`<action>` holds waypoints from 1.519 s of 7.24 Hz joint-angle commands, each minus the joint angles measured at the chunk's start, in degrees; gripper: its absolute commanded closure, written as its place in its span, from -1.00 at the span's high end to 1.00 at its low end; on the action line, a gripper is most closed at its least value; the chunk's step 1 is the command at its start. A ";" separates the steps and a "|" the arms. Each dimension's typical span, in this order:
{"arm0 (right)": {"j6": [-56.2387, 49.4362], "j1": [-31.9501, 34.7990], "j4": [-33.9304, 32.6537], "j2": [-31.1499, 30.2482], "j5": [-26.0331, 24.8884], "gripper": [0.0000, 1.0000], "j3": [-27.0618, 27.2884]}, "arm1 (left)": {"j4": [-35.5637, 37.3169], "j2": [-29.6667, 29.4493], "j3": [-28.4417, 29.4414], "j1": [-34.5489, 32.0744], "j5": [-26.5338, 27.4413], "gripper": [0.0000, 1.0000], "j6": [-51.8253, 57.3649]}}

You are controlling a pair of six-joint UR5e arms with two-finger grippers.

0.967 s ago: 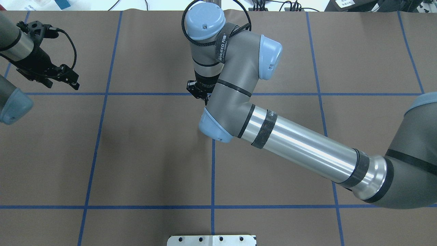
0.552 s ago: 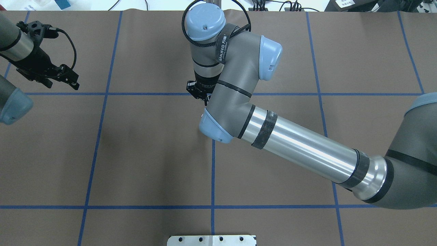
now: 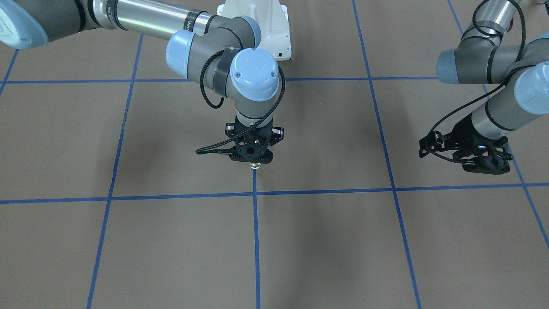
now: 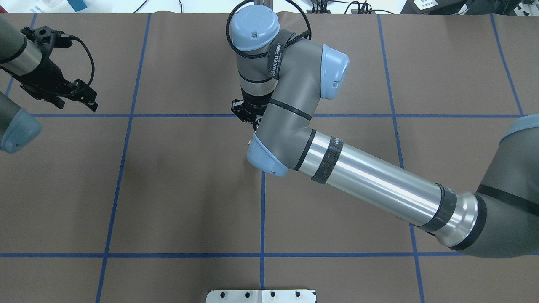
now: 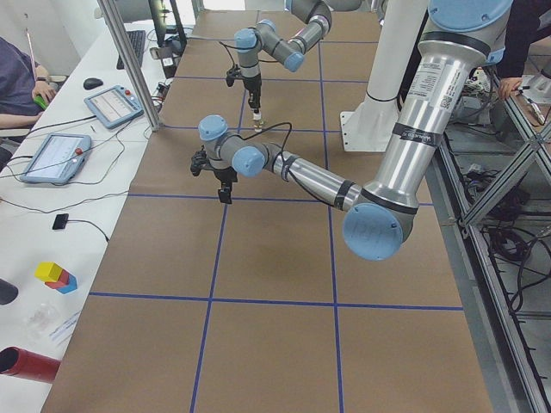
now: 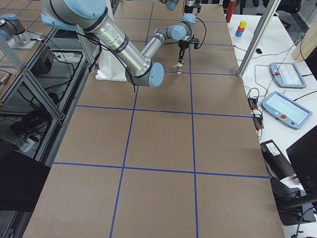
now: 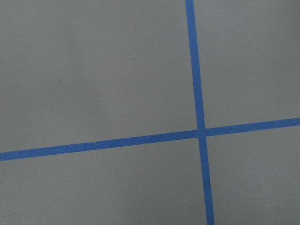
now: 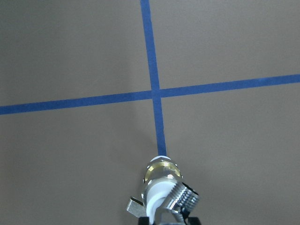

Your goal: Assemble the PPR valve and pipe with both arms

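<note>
Gripping the PPR valve (image 8: 161, 180), right claw (image 3: 254, 162) hangs over blue tape (image 8: 154, 117).

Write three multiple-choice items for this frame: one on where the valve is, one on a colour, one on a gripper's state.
1. Where is the valve?
A. In the right gripper, over a tape line.
B. Lying on a tablet.
C. In a person's hand.

2. What colour are the tape lines?
A. Red.
B. Blue.
C. Yellow.

3. How is the right gripper?
A. Open and empty.
B. Out of every view.
C. Shut on the valve.

Answers: 1 A, the front view shows the valve under the right gripper, above a line. 2 B, every line is blue. 3 C, the right wrist view shows the valve clamped at the gripper's tip.
</note>
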 commanded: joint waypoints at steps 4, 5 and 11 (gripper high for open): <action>0.04 0.00 0.00 -0.06 0.00 0.64 0.02 | 0.00 -0.05 0.16 0.07 0.05 1.00 -0.01; 0.12 0.00 0.00 0.03 0.00 0.94 0.11 | 0.00 -0.22 0.33 0.07 -0.04 1.00 0.08; -33.58 21.21 -15.91 -19.48 6.06 0.98 20.64 | -0.80 5.13 3.04 -12.37 -0.47 1.00 25.66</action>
